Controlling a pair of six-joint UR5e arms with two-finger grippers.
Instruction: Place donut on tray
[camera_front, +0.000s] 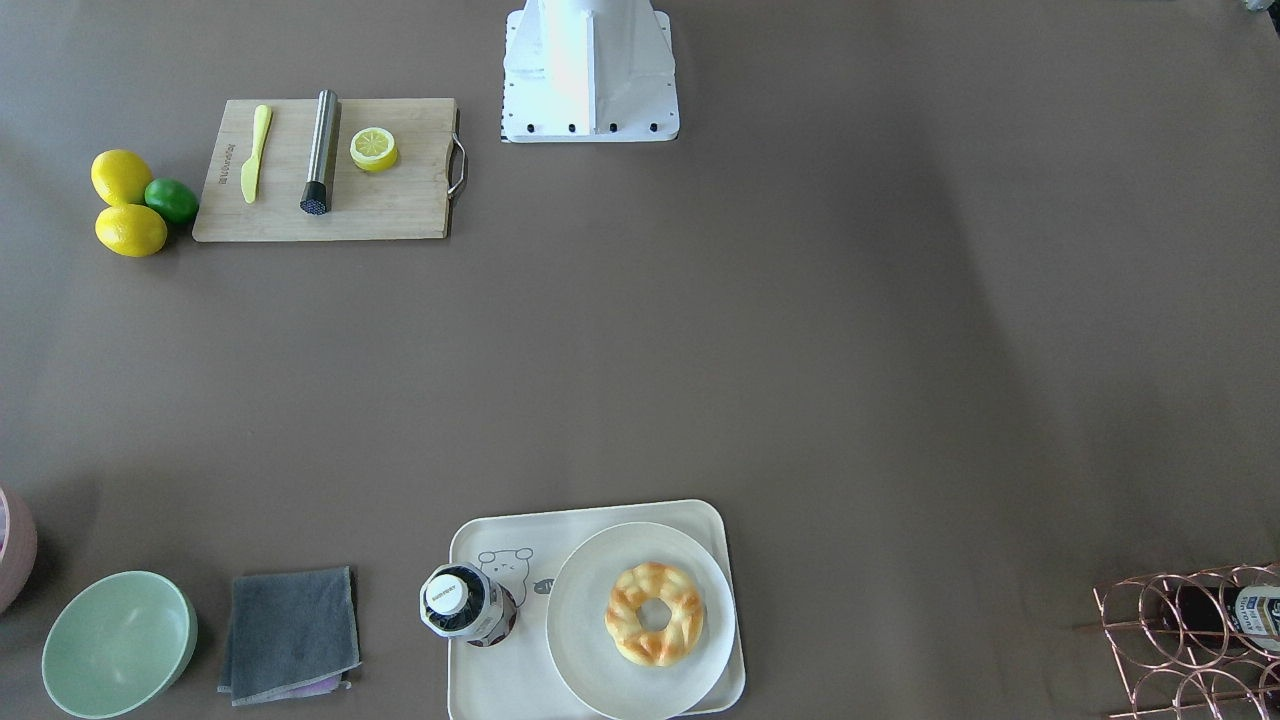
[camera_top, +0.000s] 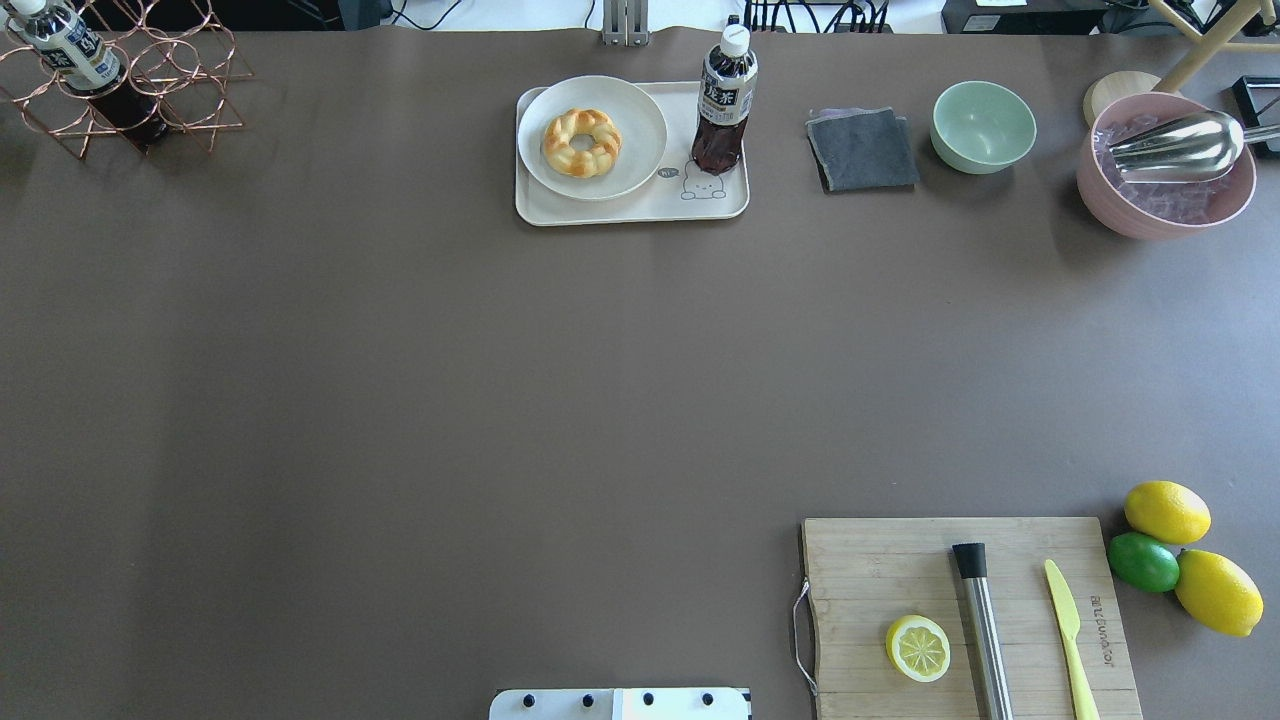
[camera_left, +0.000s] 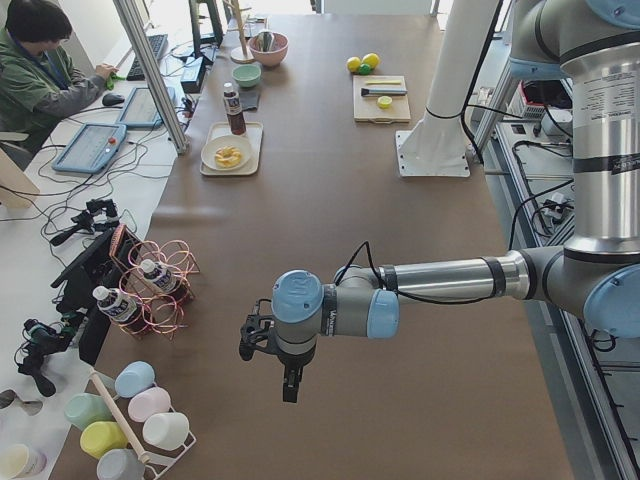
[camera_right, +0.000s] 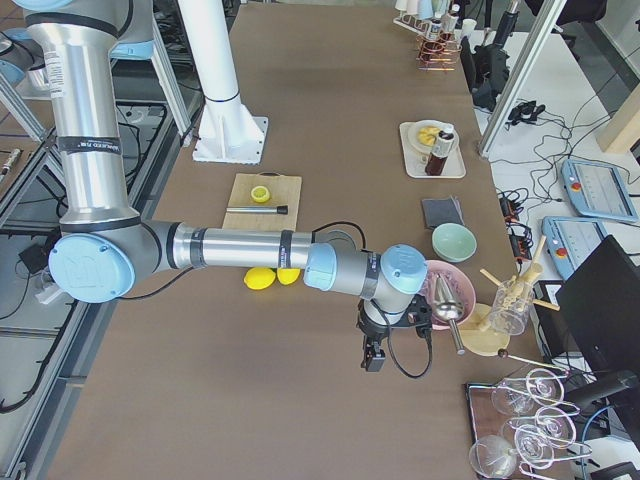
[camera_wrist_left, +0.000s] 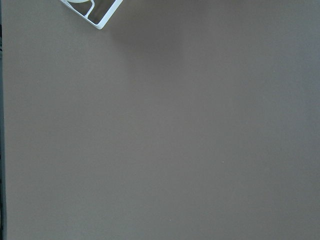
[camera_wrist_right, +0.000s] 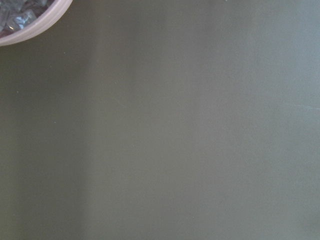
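Note:
The golden braided donut (camera_front: 655, 612) lies on a round off-white plate (camera_front: 578, 620), and the plate stands on the cream tray (camera_front: 480, 680) with the bear drawing. They also show in the overhead view, with the donut (camera_top: 581, 142) on the tray (camera_top: 640, 210) at the table's far side. My left gripper (camera_left: 290, 385) shows only in the exterior left view, held above the table far from the tray. My right gripper (camera_right: 372, 360) shows in the exterior right view, near the pink bowl. I cannot tell whether either is open or shut.
A dark tea bottle (camera_top: 725, 100) stands on the tray next to the plate. To its right are a grey cloth (camera_top: 862, 150), a green bowl (camera_top: 983, 125) and a pink bowl with a scoop (camera_top: 1165, 165). A copper rack (camera_top: 120, 85) stands far left. A cutting board (camera_top: 965, 615) lies near right.

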